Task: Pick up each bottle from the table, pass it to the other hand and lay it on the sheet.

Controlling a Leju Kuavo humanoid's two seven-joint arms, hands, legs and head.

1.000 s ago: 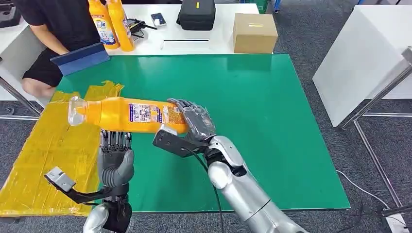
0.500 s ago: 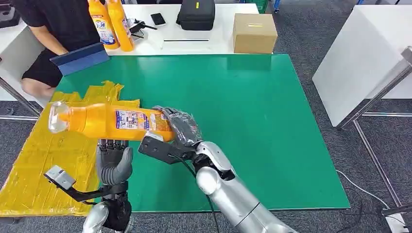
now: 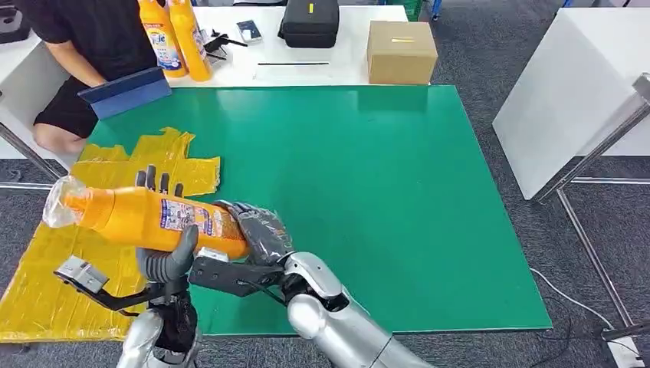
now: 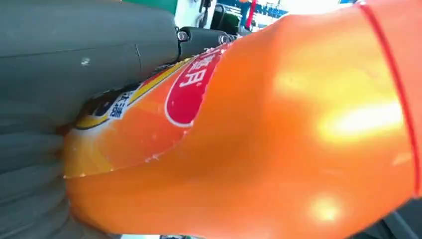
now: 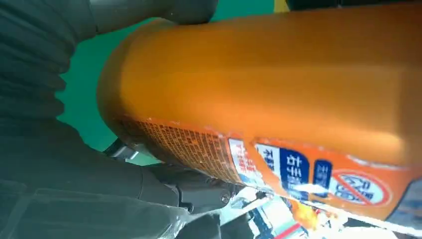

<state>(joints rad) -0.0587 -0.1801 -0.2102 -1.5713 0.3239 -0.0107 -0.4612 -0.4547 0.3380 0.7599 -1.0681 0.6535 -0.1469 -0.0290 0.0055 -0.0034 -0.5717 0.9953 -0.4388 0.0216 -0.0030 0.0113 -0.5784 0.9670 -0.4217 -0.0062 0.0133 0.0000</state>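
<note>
- A person (image 3: 84, 46) in dark clothes is sitting at the far left, behind a white counter (image 3: 306, 65).
- Two more orange bottles (image 3: 175, 34) are standing upright on that white counter, next to a black bag (image 3: 310, 21), a cardboard box (image 3: 401, 50) and a phone (image 3: 247, 31).
- A blue folder (image 3: 126, 92) is lying at the far left corner of the green counter (image 3: 398, 192).
- The yellow sheet (image 3: 77, 261) is lying crumpled over the left side of the green counter and is hanging past its edge.
- The orange bottle (image 3: 149, 221) is being held up in the air over the sheet, not touching it.
- The bottle is lying on its side, a bit tilted, with its clear cap end pointing left and away from the robot, and its bottom end pointing right.
- The right hand (image 3: 257, 230) is wrapping around the bottom end of the bottle and gripping it, with its arm reaching across from the right.
- The left hand (image 3: 162, 230) is standing upright under the middle of the bottle, with its fingers (image 3: 157, 180) sticking up behind it and its thumb curling up in front.
- In the left wrist view the thumb is pressing against the bottle (image 4: 278, 129), but this hand is open and not holding it.
- In the right wrist view the bottle (image 5: 278, 84) is sitting a little away from the palm.
</note>
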